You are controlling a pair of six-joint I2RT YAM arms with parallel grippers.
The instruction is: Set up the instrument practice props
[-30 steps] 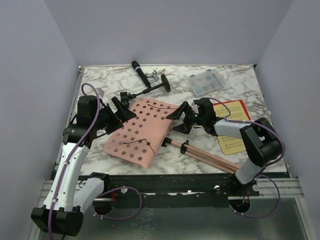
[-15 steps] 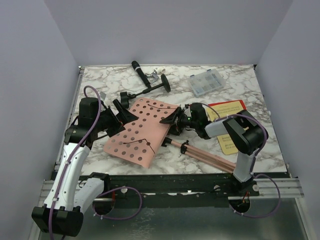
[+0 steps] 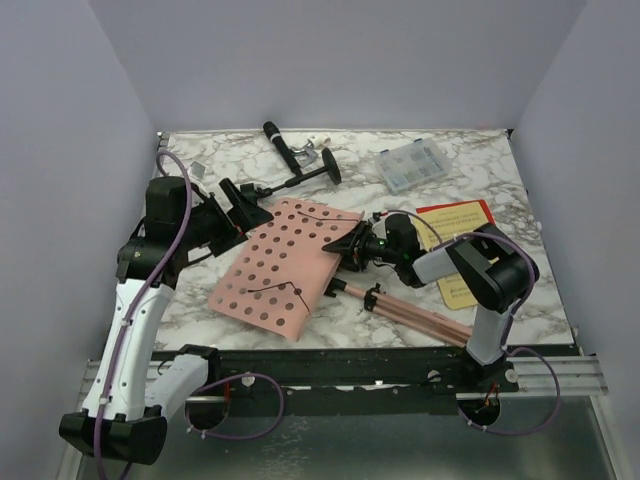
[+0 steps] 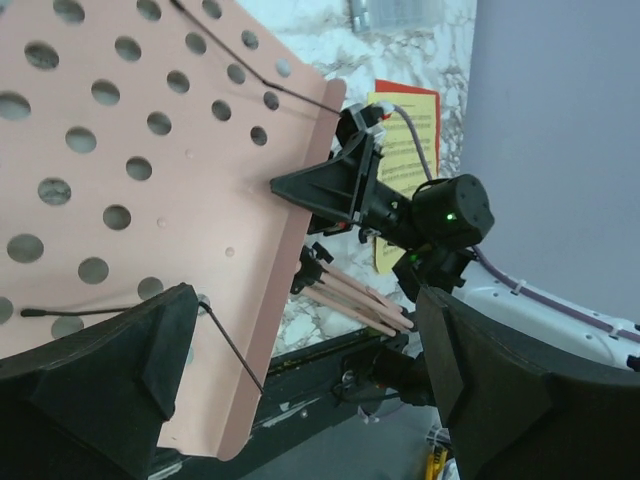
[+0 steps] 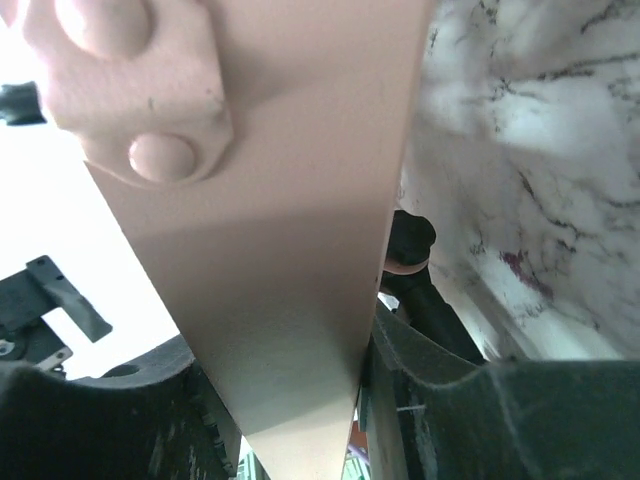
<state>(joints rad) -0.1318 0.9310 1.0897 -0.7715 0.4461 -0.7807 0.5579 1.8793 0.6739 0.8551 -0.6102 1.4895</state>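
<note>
- Movement on the right, overhead view: my right claw [image 3: 352, 246] has slid in from beside the sheet-music pages [image 3: 452, 222]. It now sits at the right-hand edge of the music stand [image 3: 285, 265], and its jaws narrowed as it came. My left claw [image 3: 240, 205] has backed off to the plate's far left corner and hangs spread wide, gripping nothing. The pink plate itself has barely shifted. I read this as the right arm taking over the lift, the first step toward getting the stand upright.
- Same view, the props: the stand lies flat mid-table [image 3: 480, 170], with its legs [image 3: 420, 318] folded into a bundle that runs toward the near right. The microphone [image 3: 290, 160] appears tipped over near the far edge. The pages lie flat on the right, partly under my right arm. Nothing is set up yet.
- Left wrist view: my own fingers [image 4: 100, 370] stand far apart, and the perforated pink plate fills the left half of the frame beyond them. Thin black wire page-holders cross its face. The right claw is nosed onto the plate's far edge, one finger lying over the top surface.
- Right wrist view: the smooth pink underside, with a riveted bracket, runs down between my two dark fingers [image 5: 450, 400]. Marble shows to the right. The jaws straddle the edge and have bitten down.
</note>
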